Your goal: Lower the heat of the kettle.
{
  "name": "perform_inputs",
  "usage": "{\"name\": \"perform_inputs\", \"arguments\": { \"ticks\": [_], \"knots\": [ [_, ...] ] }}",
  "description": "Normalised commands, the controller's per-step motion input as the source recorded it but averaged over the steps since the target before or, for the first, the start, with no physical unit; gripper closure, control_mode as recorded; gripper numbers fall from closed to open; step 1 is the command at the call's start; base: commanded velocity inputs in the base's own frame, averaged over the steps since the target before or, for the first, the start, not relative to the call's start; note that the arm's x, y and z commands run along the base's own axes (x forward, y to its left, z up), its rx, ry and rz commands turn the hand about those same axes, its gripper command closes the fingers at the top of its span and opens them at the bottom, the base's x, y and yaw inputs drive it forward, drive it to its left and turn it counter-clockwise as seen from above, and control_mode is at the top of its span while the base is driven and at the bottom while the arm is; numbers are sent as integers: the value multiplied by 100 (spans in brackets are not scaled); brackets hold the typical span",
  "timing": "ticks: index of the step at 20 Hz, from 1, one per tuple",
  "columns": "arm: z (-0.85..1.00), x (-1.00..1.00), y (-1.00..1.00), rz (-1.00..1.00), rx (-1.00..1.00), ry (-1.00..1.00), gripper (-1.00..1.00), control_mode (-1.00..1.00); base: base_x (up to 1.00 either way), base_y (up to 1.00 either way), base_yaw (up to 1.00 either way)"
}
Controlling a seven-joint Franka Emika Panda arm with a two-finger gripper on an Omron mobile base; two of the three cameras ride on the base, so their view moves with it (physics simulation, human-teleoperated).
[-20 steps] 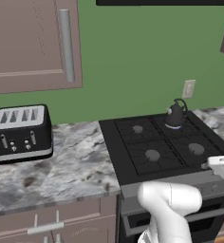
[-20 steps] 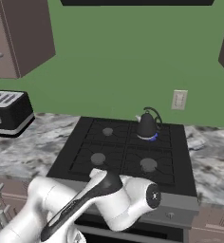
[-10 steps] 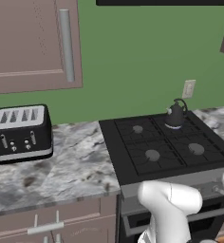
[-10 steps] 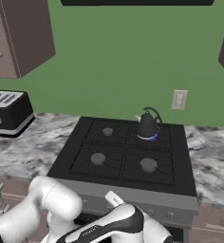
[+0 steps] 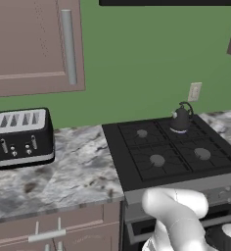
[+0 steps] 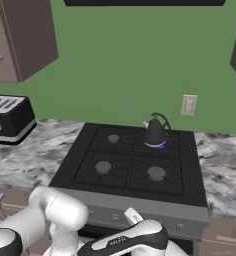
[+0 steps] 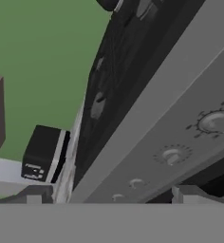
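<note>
Here the kettle (image 5: 180,119) is seen on the rear right burner of the black stove (image 5: 137,166), upright, with its thin arched handle above it and a bluish ring at its base (image 6: 159,144). In the right base view the same kettle (image 6: 154,131) stands at the back of the cooktop, just below the white wall outlet (image 6: 188,105) on the green wall.

The gripper (image 7: 109,194) is held low, in front of the stove's grey front panel (image 7: 180,128). In the hand view its two grey fingertips (image 7: 34,195) are seen only as short stubs at the bottom edge, one far to each side, so the jaws are spread wide with nothing between them. Just beyond them a row of round knobs (image 7: 215,121) is seen on the panel, the nearest ones not touched by either fingertip.

The kettle is well apart from the gripper: it sits up on the cooktop at the far back, while the gripper is down at the panel below the front edge. In the hand view the scene is rolled steeply, and a dark rounded shape at the top edge cannot be told for certain as the kettle.

A black-and-silver toaster (image 5: 22,137) stands on the marbled counter (image 5: 68,176) to the left of the stove, well away from both.
</note>
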Motion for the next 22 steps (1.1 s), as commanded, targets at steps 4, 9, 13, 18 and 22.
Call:
{"name": "perform_inputs", "arguments": {
  "ticks": [4, 9, 13, 18, 22],
  "knots": [
    [-16, 0, -27, 0, 0, 0, -100, -100, 0, 0, 0],
    [-19, 0, -6, 0, -1, 0, -100, -100, 0, 0, 0],
    [-18, 0, 0, 0, -3, 0, -100, -100, 0, 0, 0],
    [-6, 0, 0, -2, -1, 0, -100, -100, 0, 0, 0],
    [-4, 0, 0, -1, 0, 0, -100, -100, 0, 0, 0]
  ]
}}
